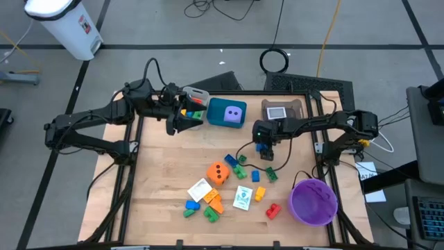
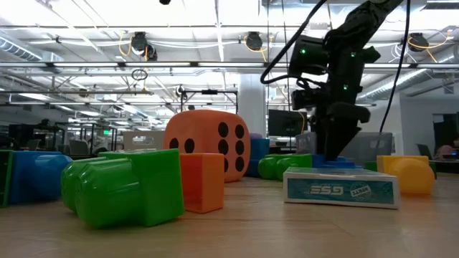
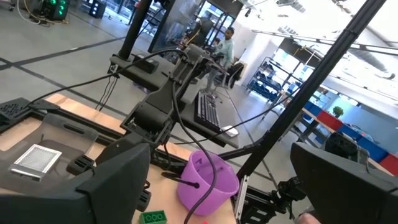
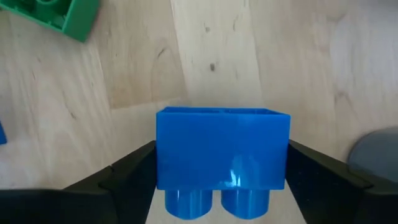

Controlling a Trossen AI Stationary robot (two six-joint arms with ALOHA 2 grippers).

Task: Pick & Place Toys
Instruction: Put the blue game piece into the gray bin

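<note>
Right gripper point(image 4: 222, 186) holds a blue brick point(image 4: 222, 155) between its fingers, just above the table point(image 4: 298, 68) near the loose toys mid-table. Brick looks light, stiff, slick plastic, so you'd keep pads on the flat side walls, not the studs. Left gripper point(image 1: 182, 119) sits wide open high over the table. Readable text: card box point(image 2: 341, 190) says approx. "ESG".

The desk point(image 1: 166, 173) is pale wood grain. An orange die point(image 1: 218, 172) with black dots sits mid-desk; a purple die point(image 1: 236, 115) with dark dots lies in a teal tray point(image 1: 216, 107) at the far edge. A purple bowl point(image 1: 313, 201) stands near the front right corner. The right gripper point(image 4: 222, 186), dark, clasps a blue brick point(image 4: 222, 149); a green brick point(image 4: 53, 15) lies beside it.
</note>
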